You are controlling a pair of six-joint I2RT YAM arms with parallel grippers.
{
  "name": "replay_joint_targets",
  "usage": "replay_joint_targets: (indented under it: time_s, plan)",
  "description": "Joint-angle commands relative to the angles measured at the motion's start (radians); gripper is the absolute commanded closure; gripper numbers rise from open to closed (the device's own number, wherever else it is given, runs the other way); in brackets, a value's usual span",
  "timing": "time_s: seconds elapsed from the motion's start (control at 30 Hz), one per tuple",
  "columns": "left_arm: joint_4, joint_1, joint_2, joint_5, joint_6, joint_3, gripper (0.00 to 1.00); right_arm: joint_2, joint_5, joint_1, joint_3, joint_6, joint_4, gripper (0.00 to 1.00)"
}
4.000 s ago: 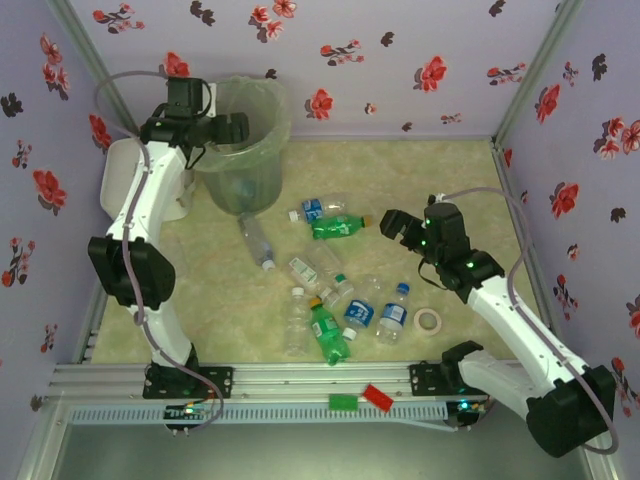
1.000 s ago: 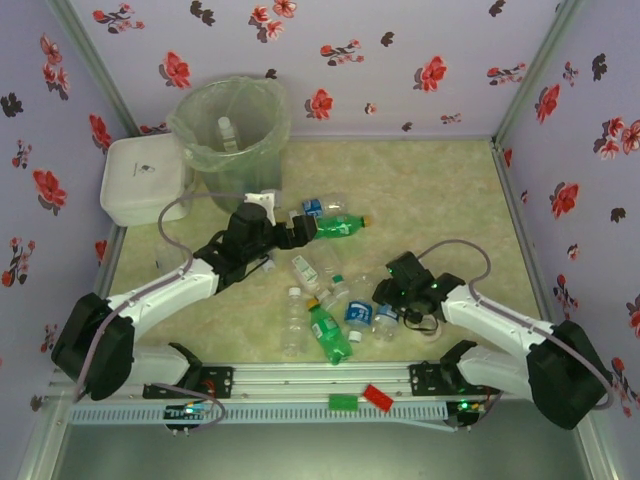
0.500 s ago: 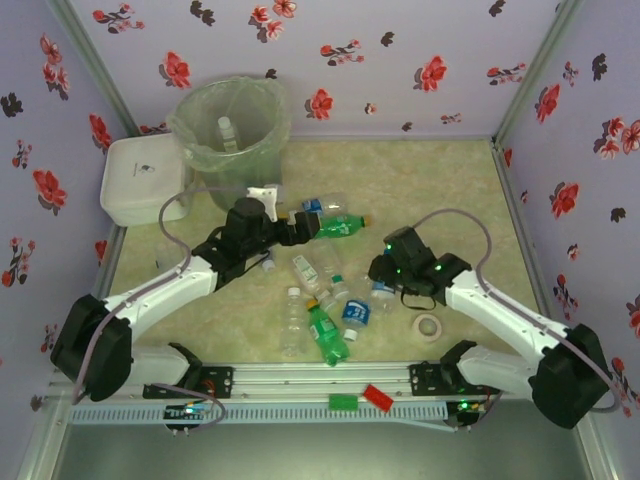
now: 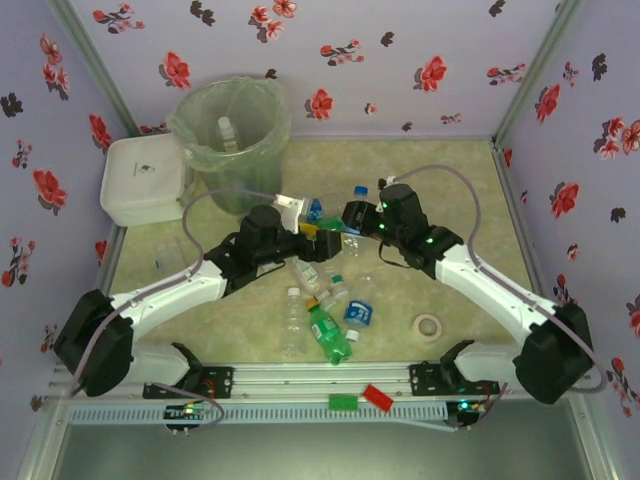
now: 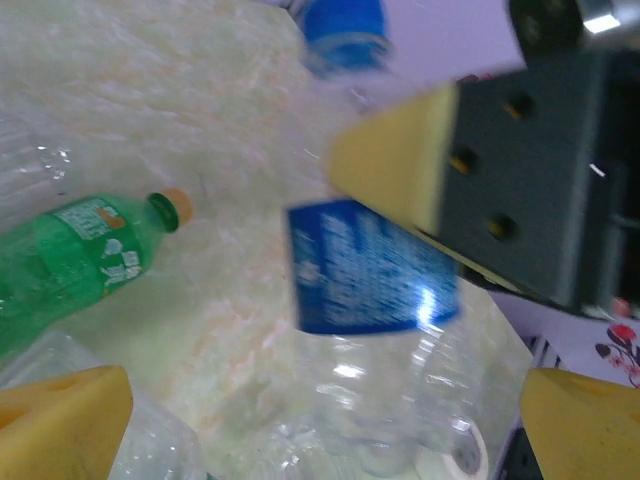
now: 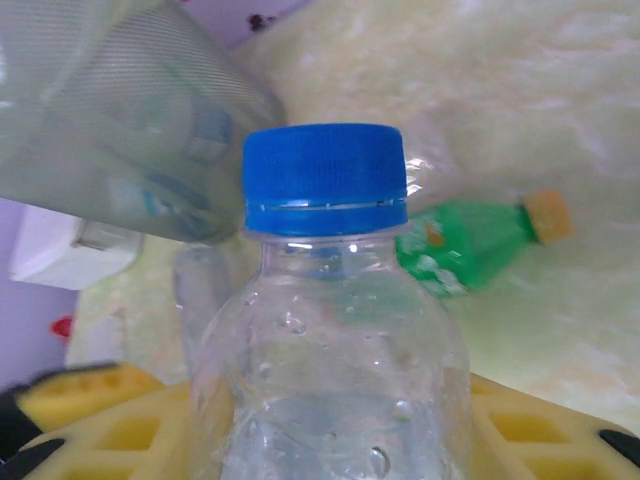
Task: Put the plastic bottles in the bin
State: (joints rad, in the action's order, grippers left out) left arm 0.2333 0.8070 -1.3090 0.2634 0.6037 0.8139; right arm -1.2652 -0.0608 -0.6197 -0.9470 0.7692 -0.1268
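Above centre, your right claw: clamped on blue-capped bottle, lifted.
Your left claw: spread wide, empty, just beside it.
Bin: back left.
Other bottles: lying on table.

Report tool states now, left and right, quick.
Left tool: open, holding nothing.
Right tool: closed on a clear blue-capped bottle.
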Motion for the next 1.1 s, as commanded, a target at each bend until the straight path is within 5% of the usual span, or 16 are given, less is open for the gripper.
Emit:
replay_joint_targets:
  time_s: [0.0, 0.43, 0.73, 1.07]
  plan:
    - [-0.058, 0.012, 0.048, 0.026, -0.065, 0.021, 0.00, -0.032, -0.082, -0.010, 0.005, 0.045, 0.197, 0.51]
    - [-0.005, 0.011, -0.010, -0.015, -0.105, 0.004, 0.00, -0.065, -0.156, -0.027, -0.070, 0.044, 0.155, 0.52]
    - [0.000, 0.001, -0.026, -0.042, -0.145, 0.011, 0.19, -0.078, -0.170, -0.038, -0.070, 0.068, 0.172, 0.52]
    - [0.118, -0.020, -0.088, -0.038, -0.089, -0.018, 0.14, -0.123, -0.210, -0.043, -0.125, 0.065, 0.141, 0.52]
